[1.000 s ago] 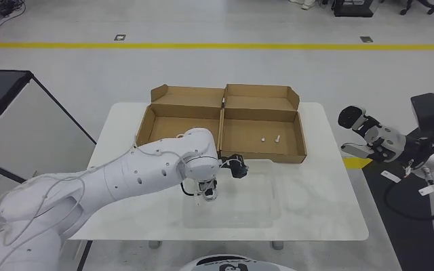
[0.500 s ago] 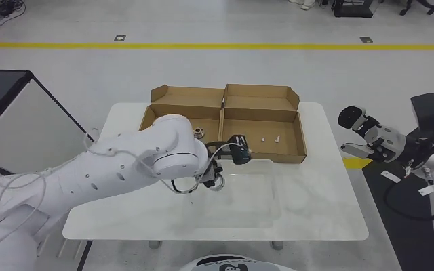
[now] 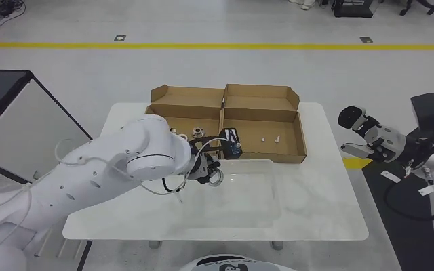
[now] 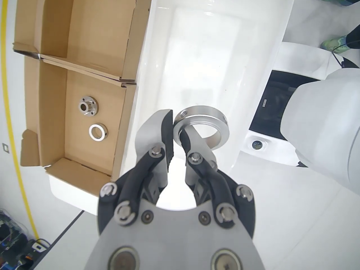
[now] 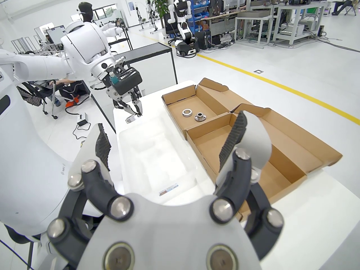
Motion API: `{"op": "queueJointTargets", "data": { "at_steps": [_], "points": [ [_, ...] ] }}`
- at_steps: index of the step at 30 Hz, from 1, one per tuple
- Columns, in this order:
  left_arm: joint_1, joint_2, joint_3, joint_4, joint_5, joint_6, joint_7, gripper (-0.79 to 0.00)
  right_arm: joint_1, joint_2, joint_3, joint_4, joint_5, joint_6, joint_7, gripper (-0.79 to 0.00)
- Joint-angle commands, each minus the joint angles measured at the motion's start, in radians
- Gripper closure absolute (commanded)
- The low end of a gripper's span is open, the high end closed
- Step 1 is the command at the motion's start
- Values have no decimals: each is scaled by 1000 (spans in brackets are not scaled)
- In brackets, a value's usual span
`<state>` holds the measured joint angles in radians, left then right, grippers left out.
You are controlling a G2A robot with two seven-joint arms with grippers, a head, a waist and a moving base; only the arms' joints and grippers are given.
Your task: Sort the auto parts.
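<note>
In the left compartment of the open brown cardboard box (image 3: 146,122), at the far side of the white surface (image 3: 319,203), a small flanged metal hub (image 4: 88,106) and a flat silver ring (image 4: 91,132) are lying side by side, apart. That compartment seems to be gathering the round, bored parts.

Just near of that compartment's front wall, the left hand (image 4: 175,133) is hanging over the left end of the shallow white plastic tray (image 3: 251,196). It is nearly closed and pinching the wall of a thick silver metal collar (image 4: 205,111), one finger inside the bore and the other outside. That grip is letting the collar hang level and clear of the tray. I judge it is bound for the hub and ring, being of their kind.

Further right, two small pale bolts (image 3: 263,139) are resting in the right compartment, kept away from the rings.

Off the right edge of the surface, the right hand (image 5: 171,125) is waiting with its fingers spread wide and gripping nothing, well apart from the box.
</note>
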<state>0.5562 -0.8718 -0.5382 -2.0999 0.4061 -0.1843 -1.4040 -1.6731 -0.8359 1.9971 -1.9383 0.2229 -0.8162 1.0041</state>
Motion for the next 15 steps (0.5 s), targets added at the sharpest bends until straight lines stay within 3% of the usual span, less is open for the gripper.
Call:
{"op": "queueJointTargets", "data": {
  "at_steps": [1, 4, 8, 15],
  "points": [
    [0, 0, 0, 0, 0, 0, 0, 0, 0, 0, 0, 0, 0, 0, 0, -785],
    [31, 3, -17, 20, -21, -7, 72, 0, 0, 0, 0, 0, 0, 0, 0, -785],
    [93, 25, -103, 68, -133, -62, 186, 0, 0, 0, 0, 0, 0, 0, 0, -785],
    [262, 79, -277, 159, -346, -271, 375, 0, 0, 0, 0, 0, 0, 0, 0, -785]
  ]
}}
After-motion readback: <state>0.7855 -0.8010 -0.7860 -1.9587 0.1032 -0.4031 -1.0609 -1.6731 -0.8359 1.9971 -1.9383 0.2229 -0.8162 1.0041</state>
